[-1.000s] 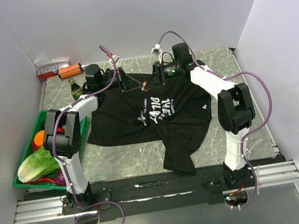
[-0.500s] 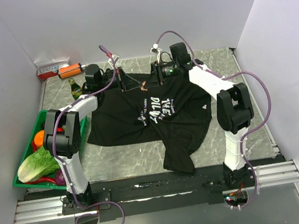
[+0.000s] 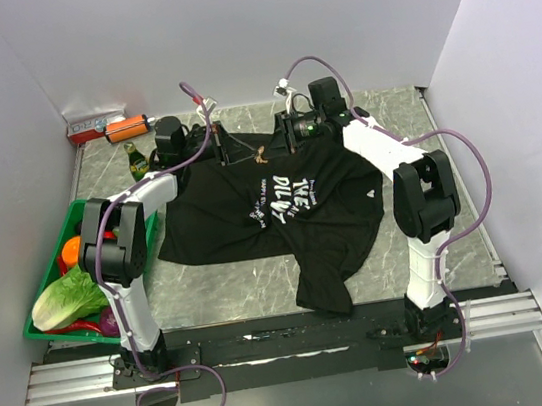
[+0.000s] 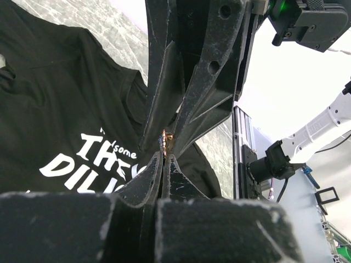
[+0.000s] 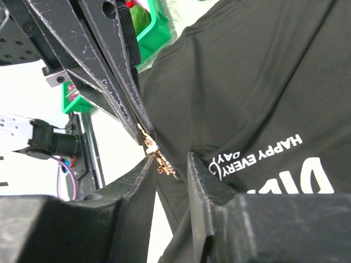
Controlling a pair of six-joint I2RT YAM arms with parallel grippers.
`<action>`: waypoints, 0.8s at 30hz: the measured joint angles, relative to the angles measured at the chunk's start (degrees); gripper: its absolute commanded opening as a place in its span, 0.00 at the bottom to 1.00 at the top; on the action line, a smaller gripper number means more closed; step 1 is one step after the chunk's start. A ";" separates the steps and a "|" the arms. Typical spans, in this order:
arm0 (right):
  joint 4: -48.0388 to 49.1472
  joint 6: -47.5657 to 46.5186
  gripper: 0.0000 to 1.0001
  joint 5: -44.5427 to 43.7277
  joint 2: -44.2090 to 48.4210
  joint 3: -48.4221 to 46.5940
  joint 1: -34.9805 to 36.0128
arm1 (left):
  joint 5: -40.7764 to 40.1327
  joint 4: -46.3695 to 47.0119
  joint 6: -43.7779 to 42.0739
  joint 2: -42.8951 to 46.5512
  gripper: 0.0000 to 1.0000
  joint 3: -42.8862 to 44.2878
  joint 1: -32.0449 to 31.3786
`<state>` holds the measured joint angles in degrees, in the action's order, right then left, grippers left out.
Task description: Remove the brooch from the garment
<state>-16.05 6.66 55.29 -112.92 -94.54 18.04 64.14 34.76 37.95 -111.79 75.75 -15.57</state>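
The black T-shirt [image 3: 282, 211] with white lettering lies spread on the table; it also shows in the left wrist view [image 4: 55, 109] and the right wrist view [image 5: 263, 82]. A small gold brooch [image 3: 262, 152] is held in the air above it, free of the fabric. My left gripper [image 3: 249, 152] is shut, and the brooch [image 4: 164, 137] shows at its tips [image 4: 164, 156]. My right gripper [image 3: 278, 141] faces it from the right. Its jaws [image 5: 171, 158] are open, one on each side of the brooch's lower end [image 5: 164, 164]. The left fingers [image 5: 109, 82] pinch the upper end.
A green bin [image 3: 144, 231] at the left holds a lettuce [image 3: 67, 297] and an orange [image 3: 73, 249]. A green bottle [image 3: 136, 161], an orange object [image 3: 124, 129] and a small box [image 3: 93, 124] lie at the back left. White walls close three sides.
The right wrist has shifted very slightly by the brooch. The left arm, the shirt and the brooch have not visibly moved.
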 measured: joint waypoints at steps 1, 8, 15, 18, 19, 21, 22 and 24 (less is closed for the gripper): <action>0.02 0.44 0.32 0.09 0.00 0.04 -0.04 | -0.07 0.00 -0.04 0.00 0.01 0.00 0.00; 0.61 2.05 0.34 1.07 0.00 0.52 -0.35 | -0.37 0.02 -0.09 0.00 0.01 -0.20 -0.04; 2.47 2.47 0.42 3.30 0.02 2.45 -0.96 | -0.33 -0.17 -0.44 0.00 0.01 -0.59 -0.24; 2.95 2.43 0.43 4.22 0.20 3.04 -1.25 | -0.31 -0.15 -0.44 0.00 0.01 -0.59 -0.22; 2.95 2.40 0.44 4.42 0.20 3.10 -1.31 | -0.31 -0.15 -0.44 0.02 0.01 -0.59 -0.20; 2.95 2.14 0.44 4.79 0.20 3.15 -1.44 | -0.28 -0.13 -0.44 0.02 0.01 -0.59 -0.20; 2.97 1.97 0.44 5.03 0.20 3.17 -1.49 | -0.24 -0.11 -0.44 0.07 0.01 -0.59 -0.20; 2.97 1.57 0.45 5.62 0.20 3.17 -1.55 | 0.00 -0.11 -0.44 0.22 0.01 -0.59 -0.20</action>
<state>-13.08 8.23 60.90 -112.73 -91.37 16.49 64.14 34.65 37.52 -111.57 75.16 -15.77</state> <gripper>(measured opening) 0.440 0.012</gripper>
